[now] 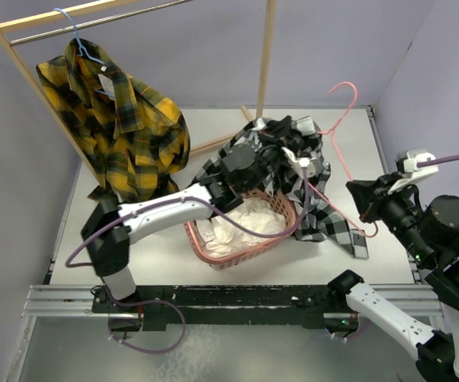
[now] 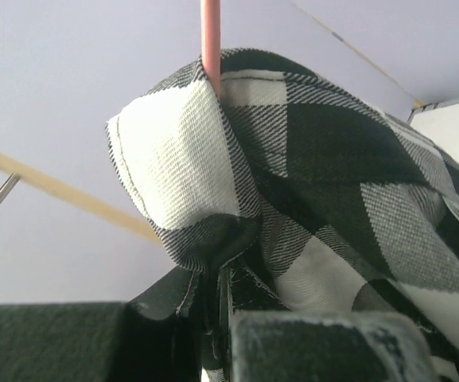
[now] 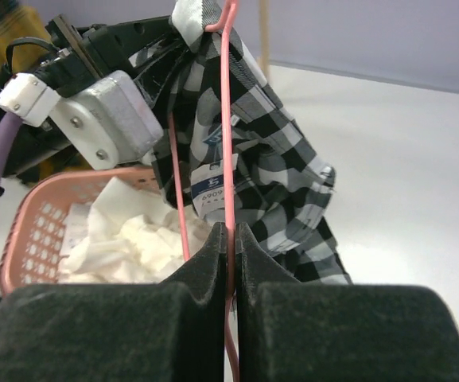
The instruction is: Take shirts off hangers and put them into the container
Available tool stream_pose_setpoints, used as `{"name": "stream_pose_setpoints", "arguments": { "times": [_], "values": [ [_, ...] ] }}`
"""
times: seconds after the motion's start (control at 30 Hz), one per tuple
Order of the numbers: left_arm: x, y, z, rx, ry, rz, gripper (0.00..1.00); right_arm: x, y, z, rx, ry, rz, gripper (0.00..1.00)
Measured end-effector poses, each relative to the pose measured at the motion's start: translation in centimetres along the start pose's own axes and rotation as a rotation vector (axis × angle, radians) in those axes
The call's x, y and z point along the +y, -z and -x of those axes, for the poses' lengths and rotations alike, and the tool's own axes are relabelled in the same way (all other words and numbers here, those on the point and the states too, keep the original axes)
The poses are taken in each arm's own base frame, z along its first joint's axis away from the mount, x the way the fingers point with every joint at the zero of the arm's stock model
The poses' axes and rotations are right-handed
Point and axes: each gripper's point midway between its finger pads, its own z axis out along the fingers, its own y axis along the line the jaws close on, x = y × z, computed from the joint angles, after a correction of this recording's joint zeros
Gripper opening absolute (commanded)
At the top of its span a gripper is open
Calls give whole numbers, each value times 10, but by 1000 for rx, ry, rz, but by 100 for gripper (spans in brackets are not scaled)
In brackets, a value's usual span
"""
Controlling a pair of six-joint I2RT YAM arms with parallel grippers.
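The black and white checked shirt (image 1: 318, 208) hangs bunched on the pink hanger (image 1: 343, 111) over the right end of the pink basket (image 1: 241, 253). My left gripper (image 1: 288, 148) is shut on a fold of that shirt (image 2: 309, 183) near its top, beside the hanger wire (image 2: 211, 40). My right gripper (image 3: 231, 237) is shut on the pink hanger (image 3: 227, 127), low on one wire, to the right of the shirt (image 3: 265, 151). The yellow and dark checked shirt (image 1: 126, 127) hangs on a light blue hanger (image 1: 76, 32) at the back left.
A wooden rack (image 1: 22, 68) with a metal rod (image 1: 94, 22) stands at the back; one post (image 1: 266, 56) rises behind the basket. Crumpled white cloth (image 1: 241, 223) fills the basket (image 3: 30, 231). The table's right edge (image 1: 380, 151) lies close to my right arm.
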Motion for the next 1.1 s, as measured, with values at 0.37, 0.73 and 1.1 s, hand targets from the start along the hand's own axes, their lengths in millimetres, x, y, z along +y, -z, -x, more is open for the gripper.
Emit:
{"name": "stream_pose_setpoints", "arguments": {
  "times": [0.37, 0.73, 1.1],
  "values": [
    [-7, -81, 38, -39, 0, 51, 93, -51, 32, 10, -108, -42, -265, 0],
    [6, -9, -26, 195, 124, 59, 90, -71, 40, 1, -88, -33, -373, 0],
    [156, 120, 24, 77, 503, 256, 69, -58, 20, 8, -84, -33, -320, 0]
  ]
}}
